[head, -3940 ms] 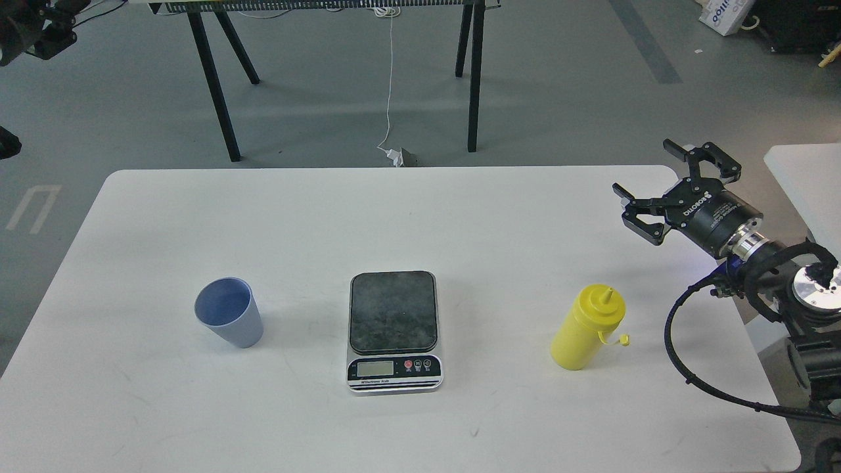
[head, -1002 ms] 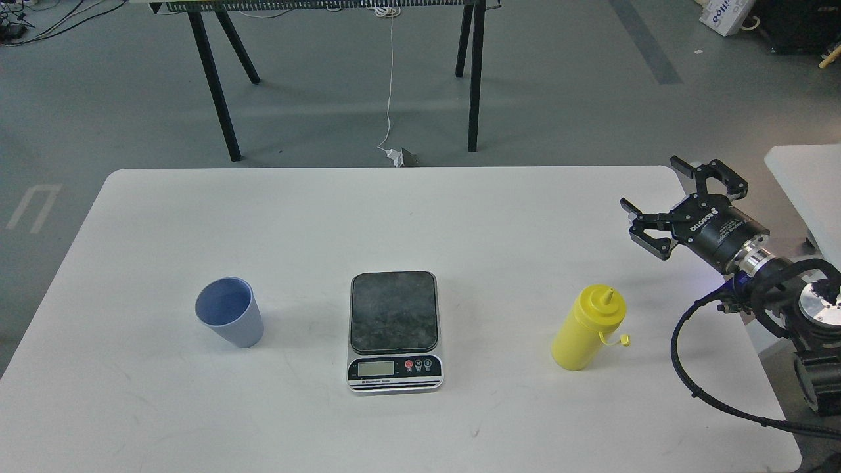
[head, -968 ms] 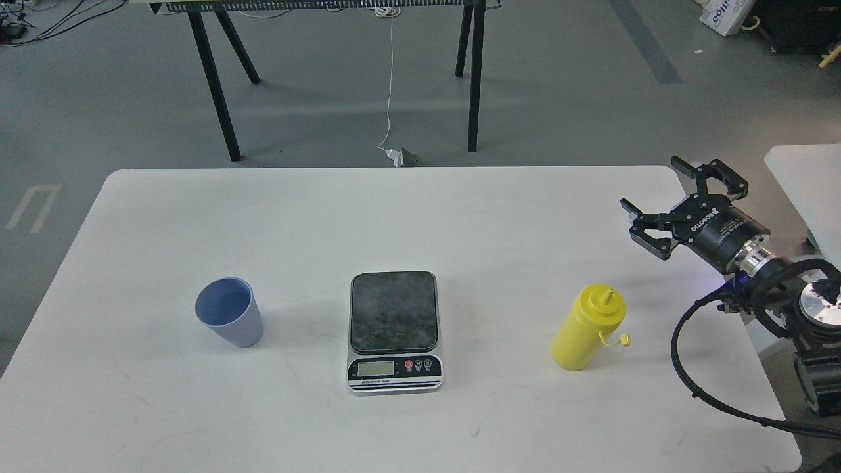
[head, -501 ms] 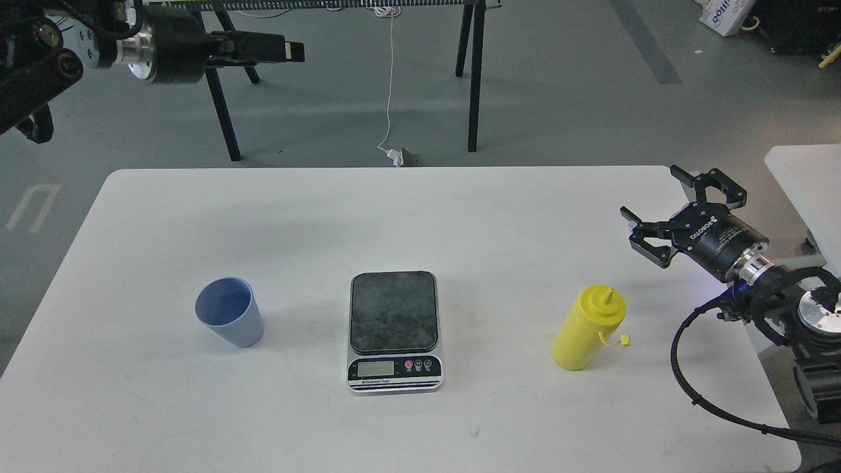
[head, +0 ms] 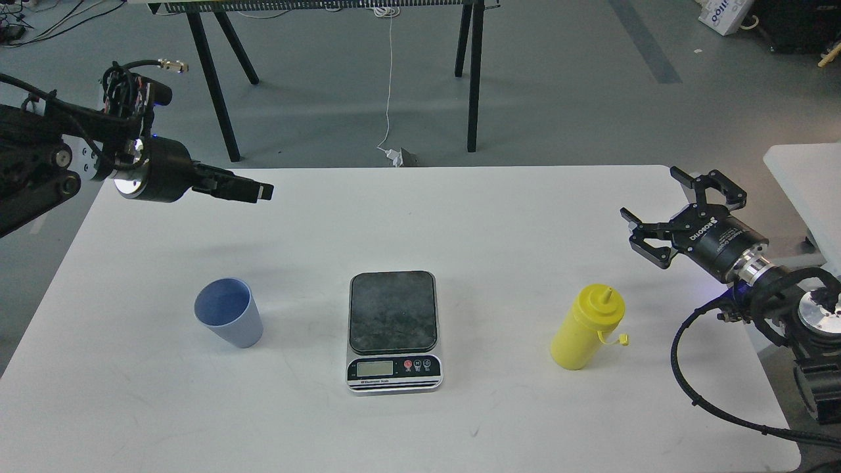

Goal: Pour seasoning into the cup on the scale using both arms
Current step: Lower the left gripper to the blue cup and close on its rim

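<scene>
The light-blue cup (head: 228, 320) stands upright on the white table (head: 420, 217), left of the scale (head: 393, 328). The scale's dark platform carries nothing. The yellow seasoning bottle (head: 587, 327) stands to the right of the scale, its small cap hanging open on its tether. My left gripper (head: 253, 191) hovers above the table's far left, well behind the cup; it is seen side-on as one dark bar. My right gripper (head: 650, 195) is open and empty, behind and to the right of the bottle, apart from it.
A black trestle stand (head: 223, 98) and a white cable (head: 391, 85) are on the floor beyond the table. A second white surface (head: 805, 177) lies past the table's right edge. My right arm's cables (head: 696, 387) loop over the table's right side.
My left arm has swung down and into view, from above the far trestle to over the table's far left. My right gripper has moved a little lower and nearer the bottle. Cup, scale and bottle have not moved.
</scene>
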